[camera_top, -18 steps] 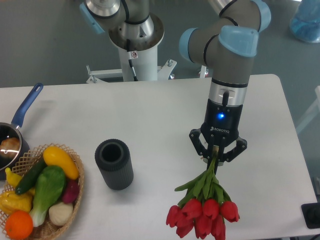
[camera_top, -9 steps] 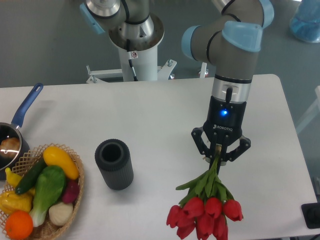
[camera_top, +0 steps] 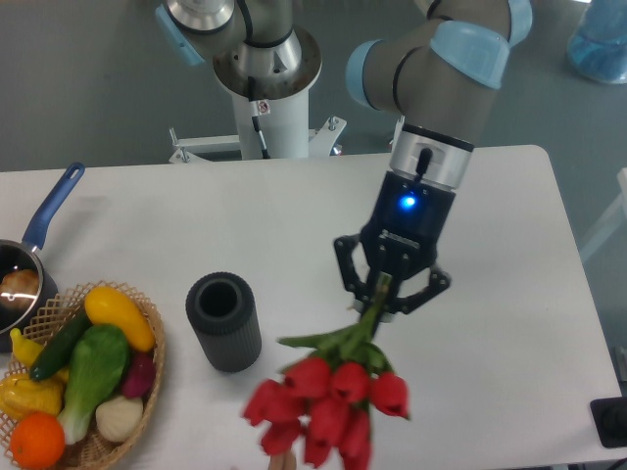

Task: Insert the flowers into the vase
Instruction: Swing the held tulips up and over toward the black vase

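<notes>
The flowers [camera_top: 328, 401] are pinched at the bound stems by the end effector [camera_top: 384, 299]; light, top-heavy, easily crushed buds are dangled beside the vase [camera_top: 224, 321].

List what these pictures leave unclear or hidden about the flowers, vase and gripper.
- flowers: buds motion-blurred; lowest ones cut off by the bottom edge.
- Stem ends: blurred between the fingers of the gripper.
- vase: inside too dark to see.
- saucepan: cut by the left edge.

Bright, even light; only the flowers [camera_top: 328, 403] and the gripper are motion-blurred.
</notes>
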Robot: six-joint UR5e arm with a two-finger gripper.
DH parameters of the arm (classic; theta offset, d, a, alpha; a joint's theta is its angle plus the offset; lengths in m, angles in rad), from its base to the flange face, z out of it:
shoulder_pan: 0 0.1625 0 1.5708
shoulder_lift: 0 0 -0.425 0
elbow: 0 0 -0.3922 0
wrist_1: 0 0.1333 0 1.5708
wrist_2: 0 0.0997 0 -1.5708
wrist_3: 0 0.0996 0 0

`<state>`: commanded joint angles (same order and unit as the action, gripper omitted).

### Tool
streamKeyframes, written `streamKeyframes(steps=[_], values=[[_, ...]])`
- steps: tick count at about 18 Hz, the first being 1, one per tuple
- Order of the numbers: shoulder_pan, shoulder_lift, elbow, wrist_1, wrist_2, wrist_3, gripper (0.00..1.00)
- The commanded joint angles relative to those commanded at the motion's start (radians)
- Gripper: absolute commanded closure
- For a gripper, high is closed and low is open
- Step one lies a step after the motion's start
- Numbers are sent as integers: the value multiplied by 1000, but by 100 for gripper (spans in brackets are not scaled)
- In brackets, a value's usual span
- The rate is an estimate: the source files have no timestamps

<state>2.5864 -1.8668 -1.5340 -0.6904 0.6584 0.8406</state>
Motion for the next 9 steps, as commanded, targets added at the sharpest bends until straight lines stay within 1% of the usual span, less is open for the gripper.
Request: streamKeyframes(steps=[1,5,7,9], values=[[-11,-3,-2,9,-34,11,83],[-43,-5,-14,14,-155,35,83],[-64,-11,-17,15,-189,75,83],[-80,-17,-58,15,-255,123,83]])
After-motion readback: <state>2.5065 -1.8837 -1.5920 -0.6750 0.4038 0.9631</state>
